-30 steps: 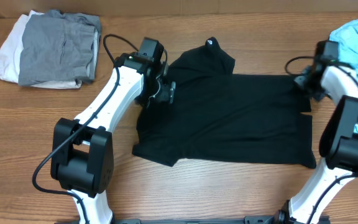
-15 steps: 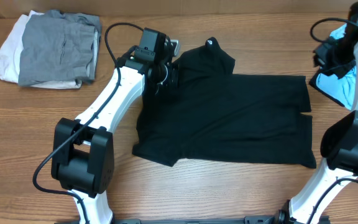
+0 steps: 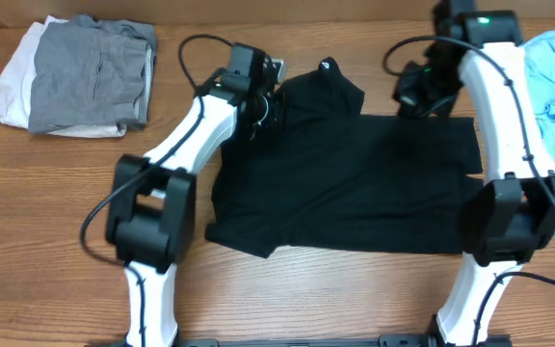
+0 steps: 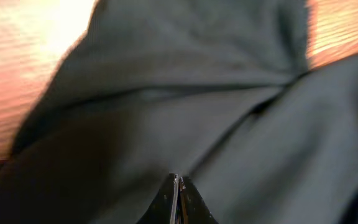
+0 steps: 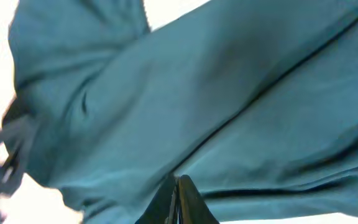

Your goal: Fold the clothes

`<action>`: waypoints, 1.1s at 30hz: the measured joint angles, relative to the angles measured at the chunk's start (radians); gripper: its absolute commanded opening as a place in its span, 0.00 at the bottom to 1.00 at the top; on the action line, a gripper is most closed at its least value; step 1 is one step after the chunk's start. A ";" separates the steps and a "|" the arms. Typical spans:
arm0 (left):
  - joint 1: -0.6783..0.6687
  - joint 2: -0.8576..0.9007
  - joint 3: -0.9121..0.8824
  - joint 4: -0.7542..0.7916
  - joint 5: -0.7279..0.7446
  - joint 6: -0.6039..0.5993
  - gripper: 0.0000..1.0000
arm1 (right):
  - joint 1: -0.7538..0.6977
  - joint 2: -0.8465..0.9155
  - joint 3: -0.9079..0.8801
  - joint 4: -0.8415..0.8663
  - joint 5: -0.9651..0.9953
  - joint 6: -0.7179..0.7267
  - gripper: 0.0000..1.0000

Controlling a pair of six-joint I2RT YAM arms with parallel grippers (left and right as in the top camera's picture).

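— The left gripper (image 4: 178, 185) has its fingers pressed together with no gap. The black shirt (image 3: 355, 183) fills nearly all of its wrist view. A crease in the cloth runs straight off from the tips toward the upper right, but the gripper is empty, above the shirt.

— Where above the shirt?

— Seen from overhead, at the upper left edge, just left of the part that juts away from the robot and carries the small white logo (image 3: 325, 66). From the gripper the shirt spreads to the right and back toward the robot, lying flat on the wooden table (image 3: 46, 212).

— And the right gripper (image 5: 178, 186)?

— Its fingers are together as well. Its own camera shows only the black shirt behind the tips, and it is blurred. I cannot tell whether any cloth is caught. Overhead, the right arm reaches in over the table and the gripper sits at the black shirt's upper right edge.

— Where does the light blue garment lie?

— Crumpled at the table's right side, beyond the right arm and just beside the black shirt's right edge.

— Farther out?

— In the far left corner, a grey garment (image 3: 90, 67) lies folded on top of a white garment (image 3: 8, 92), well apart from both grippers.
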 measured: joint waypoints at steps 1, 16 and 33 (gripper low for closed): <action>0.000 0.028 0.020 -0.007 0.002 0.000 0.04 | 0.018 0.000 0.000 -0.011 0.007 0.000 0.04; 0.003 0.178 0.263 0.016 0.006 0.000 0.04 | 0.224 -0.023 0.000 -0.111 0.137 0.037 0.04; 0.024 0.282 0.286 0.049 0.014 0.000 0.04 | 0.273 -0.030 0.000 -0.135 0.201 0.093 0.04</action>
